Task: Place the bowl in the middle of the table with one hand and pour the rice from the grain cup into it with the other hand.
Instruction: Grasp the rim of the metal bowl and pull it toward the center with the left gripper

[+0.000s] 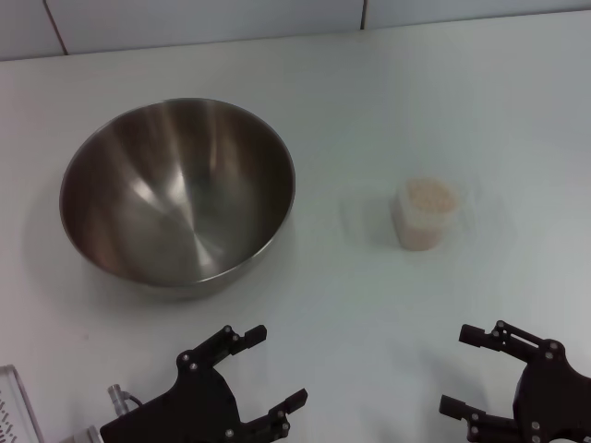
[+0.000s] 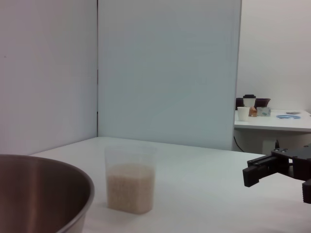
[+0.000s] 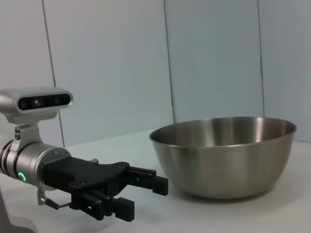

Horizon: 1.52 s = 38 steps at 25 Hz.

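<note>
The bowl is a wide shiny steel bowl standing upright and empty on the left part of the white table. The grain cup is a small clear cup standing upright to the right of the bowl, holding pale rice. My left gripper is open and empty near the table's front edge, in front of the bowl. My right gripper is open and empty in front of the cup. The left wrist view shows the bowl's rim, the cup and the right gripper. The right wrist view shows the bowl and the left gripper.
A white ridged object sits at the front left corner. Grey wall panels close off the table's far edge. A separate table with cups stands far off to the right.
</note>
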{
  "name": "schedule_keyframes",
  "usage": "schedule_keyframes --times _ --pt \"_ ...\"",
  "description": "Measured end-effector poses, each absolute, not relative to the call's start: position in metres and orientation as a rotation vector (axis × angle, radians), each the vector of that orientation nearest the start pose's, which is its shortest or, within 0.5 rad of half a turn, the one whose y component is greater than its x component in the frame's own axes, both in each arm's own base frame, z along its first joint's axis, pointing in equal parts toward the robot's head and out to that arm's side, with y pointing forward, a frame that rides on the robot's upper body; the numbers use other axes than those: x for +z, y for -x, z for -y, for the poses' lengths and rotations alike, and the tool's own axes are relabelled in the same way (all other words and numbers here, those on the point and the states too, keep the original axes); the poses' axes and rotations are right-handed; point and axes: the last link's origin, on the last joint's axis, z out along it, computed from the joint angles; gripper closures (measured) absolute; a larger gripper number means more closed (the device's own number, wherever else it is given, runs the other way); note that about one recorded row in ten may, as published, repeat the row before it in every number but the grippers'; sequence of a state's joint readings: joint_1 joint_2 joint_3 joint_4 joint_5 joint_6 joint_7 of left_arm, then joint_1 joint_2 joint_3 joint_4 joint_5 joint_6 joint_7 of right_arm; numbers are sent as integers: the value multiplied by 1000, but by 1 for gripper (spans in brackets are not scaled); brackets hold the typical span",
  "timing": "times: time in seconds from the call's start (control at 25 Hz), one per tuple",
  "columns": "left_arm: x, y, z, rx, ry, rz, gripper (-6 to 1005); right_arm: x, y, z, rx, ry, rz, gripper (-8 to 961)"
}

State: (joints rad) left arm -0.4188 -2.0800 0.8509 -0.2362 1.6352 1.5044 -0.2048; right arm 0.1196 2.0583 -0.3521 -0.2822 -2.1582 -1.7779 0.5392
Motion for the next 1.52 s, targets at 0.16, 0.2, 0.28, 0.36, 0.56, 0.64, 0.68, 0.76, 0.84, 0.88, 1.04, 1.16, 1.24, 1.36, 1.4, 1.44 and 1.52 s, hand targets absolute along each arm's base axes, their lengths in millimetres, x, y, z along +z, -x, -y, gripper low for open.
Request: schedule_keyframes --times 0.16,0.2,0.28,0.36,0.56,0.64,0.68,0.76,0.84,0.88,1.04,1.16,1.24,1.36,1.4,1.44,1.52 --pt "-116 287 -182 -910 2601 274 192 -27 -354 -145 847 2509 -410 133" --pt "-116 287 -181 -910 2601 275 193 -27 -353 -145 852 2509 -408 133" --pt "-116 287 -181 -910 2601 276 196 -27 -353 -145 854 2509 -406 133" --pt "-116 287 -181 -914 2601 283 198 -26 -353 -145 854 2508 -407 133" --pt "-98 272 -173 -1138 2497 261 203 -26 -353 -145 854 2504 -407 134" --pt "-77 266 -174 -1300 2361 274 205 -25 -353 -145 854 2505 -405 134" --pt "-71 265 -175 -1334 2327 286 206 -25 -353 -145 855 2506 -404 134" --pt "-58 266 -186 -1388 2258 312 209 -25 -353 -145 854 2507 -399 134" --pt "-49 268 -197 -1406 2231 341 211 -24 -353 -145 851 2509 -395 134" --pt "-40 271 -209 -1419 2204 377 212 -24 -353 -144 851 2509 -393 134" --pt "-13 280 -235 -1413 2146 412 215 -22 -354 -143 848 2503 -389 134" --pt "18 290 -271 -1328 2107 483 216 -22 -354 -143 848 2502 -387 133" --pt "24 291 -281 -1298 2105 488 216 -21 -354 -144 850 2502 -381 133" --pt "45 288 -304 -1243 2043 426 217 -20 -354 -143 852 2502 -377 134" --pt "50 287 -309 -1233 2024 417 217 -20 -353 -144 856 2503 -375 134" --pt "50 287 -309 -1233 2024 417 218 -20 -353 -144 856 2503 -375 134" --pt "61 287 -323 -1185 2001 409 218 -19 -353 -144 860 2502 -368 134"
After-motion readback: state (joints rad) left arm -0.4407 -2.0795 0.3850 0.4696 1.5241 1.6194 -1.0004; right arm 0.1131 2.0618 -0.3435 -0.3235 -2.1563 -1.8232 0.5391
